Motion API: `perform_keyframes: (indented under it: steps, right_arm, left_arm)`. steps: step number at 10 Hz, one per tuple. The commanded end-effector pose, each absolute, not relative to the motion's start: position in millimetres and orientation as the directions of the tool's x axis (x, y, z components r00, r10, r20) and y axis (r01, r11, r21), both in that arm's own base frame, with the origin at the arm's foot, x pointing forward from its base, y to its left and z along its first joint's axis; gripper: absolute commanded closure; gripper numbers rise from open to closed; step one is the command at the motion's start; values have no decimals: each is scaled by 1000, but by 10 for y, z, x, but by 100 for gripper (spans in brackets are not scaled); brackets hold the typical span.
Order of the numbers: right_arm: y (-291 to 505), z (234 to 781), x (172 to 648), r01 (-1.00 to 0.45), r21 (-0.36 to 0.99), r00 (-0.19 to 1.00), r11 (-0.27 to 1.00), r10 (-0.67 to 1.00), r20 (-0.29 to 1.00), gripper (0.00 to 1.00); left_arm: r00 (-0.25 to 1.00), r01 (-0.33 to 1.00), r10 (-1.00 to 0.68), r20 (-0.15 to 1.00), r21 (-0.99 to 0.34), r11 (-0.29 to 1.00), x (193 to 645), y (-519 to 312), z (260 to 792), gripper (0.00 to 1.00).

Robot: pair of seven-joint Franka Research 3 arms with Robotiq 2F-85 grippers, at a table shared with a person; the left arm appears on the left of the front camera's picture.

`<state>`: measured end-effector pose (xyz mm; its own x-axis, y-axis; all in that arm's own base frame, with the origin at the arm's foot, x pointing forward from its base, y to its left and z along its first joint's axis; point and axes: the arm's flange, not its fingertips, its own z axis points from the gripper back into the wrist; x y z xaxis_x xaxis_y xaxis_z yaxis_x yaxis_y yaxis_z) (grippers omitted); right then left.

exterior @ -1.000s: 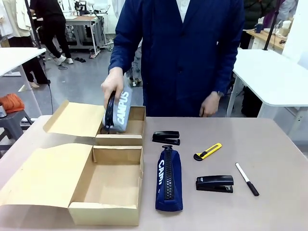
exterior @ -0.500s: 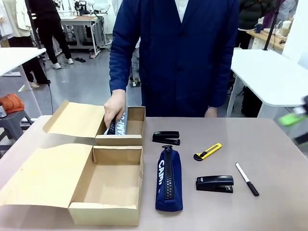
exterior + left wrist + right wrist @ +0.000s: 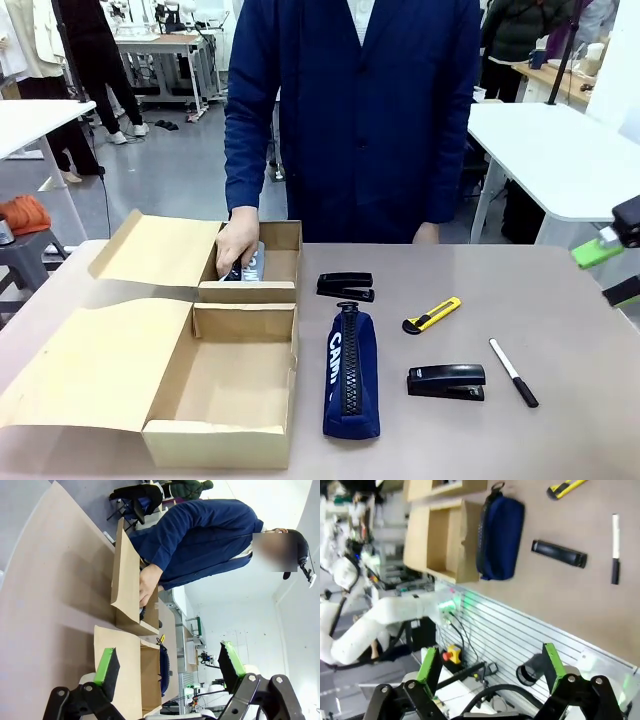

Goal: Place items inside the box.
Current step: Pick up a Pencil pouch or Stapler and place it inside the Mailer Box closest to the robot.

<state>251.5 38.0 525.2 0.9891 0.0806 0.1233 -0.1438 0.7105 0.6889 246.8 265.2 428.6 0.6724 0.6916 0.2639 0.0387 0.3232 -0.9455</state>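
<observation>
While your right end effector hangs spread and empty by the tabletop's right edge, your left end effector equally spread, the person's hand holds one grey pouch down inside the far box. Marker, near stapler and second pouch lie closest to you, then knife and far stapler, all unobstructed beside the near box.

You are looking at two boxes, two pouches, two staplers, one knife and one marker.
</observation>
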Motion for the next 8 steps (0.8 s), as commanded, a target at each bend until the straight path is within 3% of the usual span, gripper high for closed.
perform_keyframes:
  steps: [1, 3, 5, 6, 7, 8]
  right_arm:
    - [1048, 5073, 2842, -278, 668, 943, 690, 329, 53, 0]
    - [1764, 4862, 3158, -260, 655, 901, 709, 422, -100, 0]
    - [2541, 4573, 3186, -103, 543, 950, 833, 244, -194, 0]
    - [2767, 4429, 3199, -37, 430, 989, 902, 94, -113, 0]
    - [2670, 4448, 3262, 35, 268, 984, 963, -80, 158, 0]
    - [2647, 4454, 3070, -151, 559, 954, 815, 269, -135, 0]
  left_arm:
    - [663, 67, 693, 283, -944, 322, 2469, 2652, 4292, 0]
    - [663, 67, 693, 283, -944, 322, 2469, 2652, 4292, 0]
    - [663, 67, 693, 283, -944, 322, 2469, 2652, 4292, 0]
    - [663, 67, 693, 283, -944, 322, 2469, 2652, 4292, 0]
    - [663, 67, 693, 283, -944, 322, 2469, 2652, 4292, 0]
    - [663, 67, 693, 283, -944, 322, 2469, 2652, 4292, 0]
